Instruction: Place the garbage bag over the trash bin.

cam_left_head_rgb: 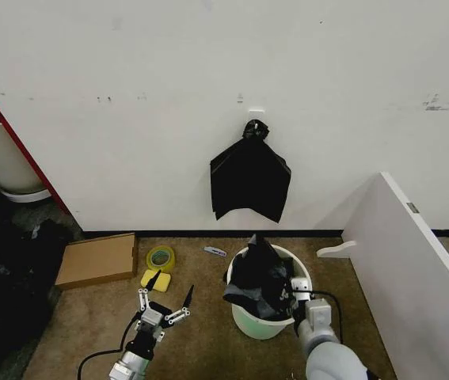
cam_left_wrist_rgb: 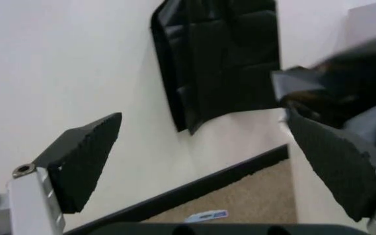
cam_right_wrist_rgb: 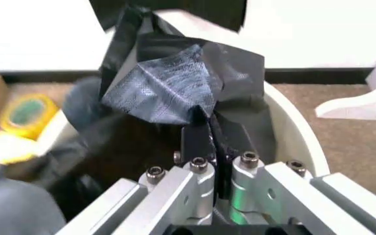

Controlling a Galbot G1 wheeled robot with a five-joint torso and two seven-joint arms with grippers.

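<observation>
The cream-white trash bin point(cam_left_head_rgb: 244, 321) stands on the carpet near the wall. The crinkly black garbage bag point(cam_left_head_rgb: 257, 277) is bunched up in its mouth and rises above the rim. My right gripper point(cam_left_head_rgb: 294, 291) is at the bin's right rim, shut on a fold of the bag. In the right wrist view the fingers point(cam_right_wrist_rgb: 198, 142) pinch the garbage bag point(cam_right_wrist_rgb: 168, 85) just inside the bin's rim point(cam_right_wrist_rgb: 293, 134). My left gripper point(cam_left_head_rgb: 165, 305) hovers open over the carpet left of the bin, holding nothing. In the left wrist view its pads point(cam_left_wrist_rgb: 86, 156) stand wide apart.
A flat fan-shaped black bag point(cam_left_head_rgb: 249, 178) hangs on the wall above the bin. On the floor to the left lie a cardboard box point(cam_left_head_rgb: 97, 260), a yellow tape roll point(cam_left_head_rgb: 160, 257) and a yellow sponge point(cam_left_head_rgb: 157, 279). A white panel point(cam_left_head_rgb: 414, 261) stands at the right.
</observation>
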